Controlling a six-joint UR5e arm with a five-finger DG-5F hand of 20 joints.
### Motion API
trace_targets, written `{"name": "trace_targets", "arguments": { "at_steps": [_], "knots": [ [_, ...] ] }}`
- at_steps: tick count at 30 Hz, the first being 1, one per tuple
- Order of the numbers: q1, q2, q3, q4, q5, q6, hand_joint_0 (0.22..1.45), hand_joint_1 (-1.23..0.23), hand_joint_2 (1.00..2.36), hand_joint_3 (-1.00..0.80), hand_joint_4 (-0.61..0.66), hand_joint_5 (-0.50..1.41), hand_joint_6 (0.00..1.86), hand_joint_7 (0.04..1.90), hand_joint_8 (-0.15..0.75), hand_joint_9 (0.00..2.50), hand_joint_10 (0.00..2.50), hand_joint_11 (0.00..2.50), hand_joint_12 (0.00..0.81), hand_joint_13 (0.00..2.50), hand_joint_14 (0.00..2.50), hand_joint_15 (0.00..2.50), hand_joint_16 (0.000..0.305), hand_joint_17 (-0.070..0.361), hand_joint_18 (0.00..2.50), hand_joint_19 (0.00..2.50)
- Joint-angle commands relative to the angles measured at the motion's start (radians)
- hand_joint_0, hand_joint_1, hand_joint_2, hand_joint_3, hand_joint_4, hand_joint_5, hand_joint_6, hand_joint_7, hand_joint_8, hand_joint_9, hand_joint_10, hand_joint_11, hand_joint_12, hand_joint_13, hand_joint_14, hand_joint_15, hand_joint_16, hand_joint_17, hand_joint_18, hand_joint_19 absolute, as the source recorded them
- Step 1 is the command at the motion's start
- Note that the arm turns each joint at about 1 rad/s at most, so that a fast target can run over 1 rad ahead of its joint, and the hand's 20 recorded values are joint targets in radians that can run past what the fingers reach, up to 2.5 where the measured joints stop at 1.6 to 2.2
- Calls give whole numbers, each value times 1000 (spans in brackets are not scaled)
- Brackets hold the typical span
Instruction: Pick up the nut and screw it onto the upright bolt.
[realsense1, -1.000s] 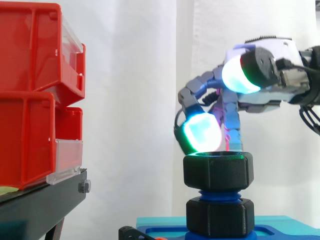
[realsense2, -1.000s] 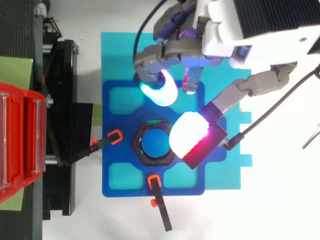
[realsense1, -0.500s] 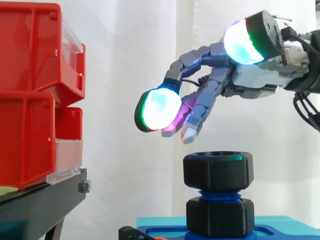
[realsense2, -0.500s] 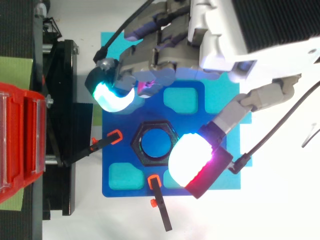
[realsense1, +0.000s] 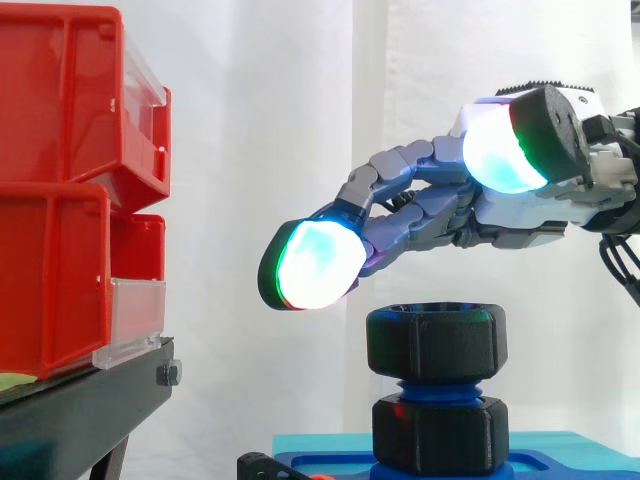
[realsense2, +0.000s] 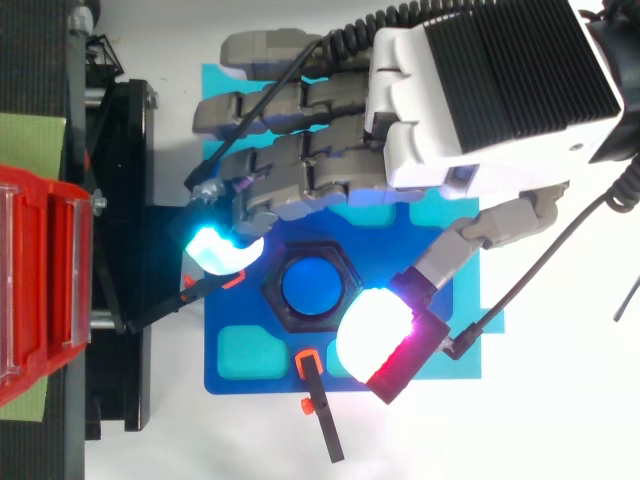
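Observation:
A black hex nut (realsense1: 436, 343) sits on top of the upright blue bolt (realsense1: 436, 385), above a second black nut (realsense1: 440, 433) at the bolt's base. From above, the nut (realsense2: 277, 287) rings the bolt's blue end (realsense2: 313, 287). My hand (realsense1: 520, 205) hovers just above the nut with its fingers stretched out to the left and nothing in them. Its fingers (realsense2: 290, 170) reach past the nut on the far side, and the thumb's glowing pad (realsense2: 375, 332) hangs at the near right of the nut. No part of the hand touches the nut.
The bolt stands on a blue fixture plate (realsense2: 240, 350) over a cyan sheet (realsense2: 215, 80), with two black clamps tipped orange (realsense2: 231, 273) beside the nut. Red bins (realsense1: 70, 190) on a black stand (realsense1: 80, 410) sit to the left.
The fingers, curled down at the nut's rim a second ago, have lifted off and straightened out to the left. The nut has stayed on the bolt.

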Motion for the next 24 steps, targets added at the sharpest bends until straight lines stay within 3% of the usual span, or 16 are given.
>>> {"name": "trace_targets", "arguments": {
  "at_steps": [1, 11, 19, 24],
  "knots": [
    [2, 0, -2, -7, 0, 0, 422, -169, 1000, -500, 115, -192, 500, 525, 217, 434, 0, 0, 341, 172, 0, 0, 43, 98, 0, 0],
    [2, 0, -13, -21, 0, -1, 430, -180, 1000, -500, 190, -155, 501, 629, 247, 505, 0, 0, 344, 240, 0, 0, 42, 96, 0, 0],
    [-6, 0, -13, -23, -1, -1, 442, -194, 1000, -500, 245, -110, 503, 865, 276, 607, 0, 0, 347, 318, 0, 0, 40, 91, 0, 0],
    [-9, -1, -13, -23, -4, -1, 452, -202, 1000, -500, 273, -72, 505, 1112, 288, 660, 0, 0, 342, 365, 0, 0, 39, 87, 25, 0]
  ]
}}
